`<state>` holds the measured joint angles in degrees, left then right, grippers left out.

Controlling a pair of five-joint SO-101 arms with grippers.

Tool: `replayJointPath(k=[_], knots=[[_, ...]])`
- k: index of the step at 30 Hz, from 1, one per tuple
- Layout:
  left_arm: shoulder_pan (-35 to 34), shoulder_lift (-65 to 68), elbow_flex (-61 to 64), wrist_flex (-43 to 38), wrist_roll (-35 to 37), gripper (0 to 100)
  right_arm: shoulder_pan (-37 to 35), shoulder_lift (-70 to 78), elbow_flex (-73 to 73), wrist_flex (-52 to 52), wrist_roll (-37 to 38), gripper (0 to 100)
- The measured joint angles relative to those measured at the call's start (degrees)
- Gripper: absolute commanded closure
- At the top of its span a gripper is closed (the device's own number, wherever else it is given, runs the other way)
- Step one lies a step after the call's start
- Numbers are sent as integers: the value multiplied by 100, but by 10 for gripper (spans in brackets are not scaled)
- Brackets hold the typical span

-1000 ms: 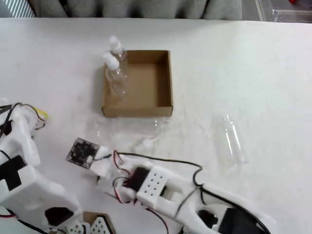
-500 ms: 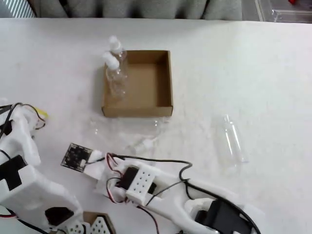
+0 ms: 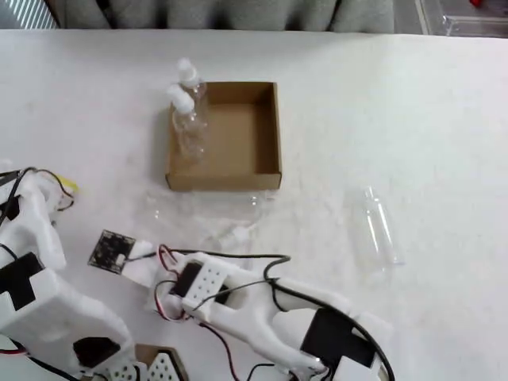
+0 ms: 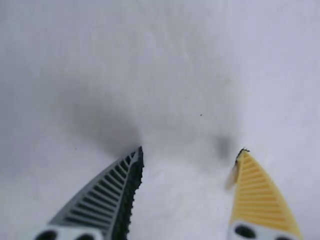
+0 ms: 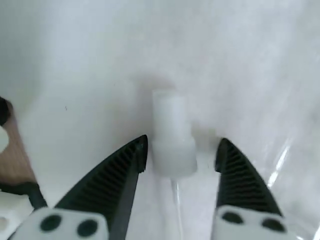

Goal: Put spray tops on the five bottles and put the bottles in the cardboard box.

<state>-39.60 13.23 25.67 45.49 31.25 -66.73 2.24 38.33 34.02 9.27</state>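
Spreads the right gripper (image 5: 182, 141) wide, with two black ribbed fingers (image 5: 120, 175) set one on each side of a small white plastic spray top (image 5: 172, 142). Grips nothing; shows a sliver of gap on either side of the top. Finds that spray top lying on its side on the white worktop (image 5: 75, 60), narrow nozzle end pointing away from the wrist, wider collar level with the fingertips, thin dip tube running back toward the wrist.

Holds the left gripper (image 4: 191, 150) open about as wide, with one grey ribbed finger and one yellow. Has nothing between them, just bare worktop beneath.

From the high view, places the open brown cardboard box (image 3: 277, 131) toward the far middle of the worktop. Stands two clear plastic bottles with white spray tops (image 3: 189, 119) upright along the box's left side, touching or nearly so. Leaves another clear plastic bottle (image 3: 379, 230) lying on its side well to the right of the box. Hints at more clear plastic on the worktop just in front of the box, too faint to count. Stretches the white right arm (image 3: 238, 305) low across the near edge, with the white left arm (image 3: 40, 294) at the near left corner.
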Motion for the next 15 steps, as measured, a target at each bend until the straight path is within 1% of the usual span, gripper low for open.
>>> replayJointPath(k=[2,4,6,11,15], knots=[[0,0,0,44,0,718,18,0,-26,35,9,954],[0,0,-9,167,0,718,26,-26,-26,141,0,982],[0,-9,-18,237,0,721,149,-255,-26,431,18,981],[0,-360,88,457,0,721,659,-1415,-26,1363,9,984],[114,-1099,651,484,9,718,1213,-2567,-26,2233,9,984]])
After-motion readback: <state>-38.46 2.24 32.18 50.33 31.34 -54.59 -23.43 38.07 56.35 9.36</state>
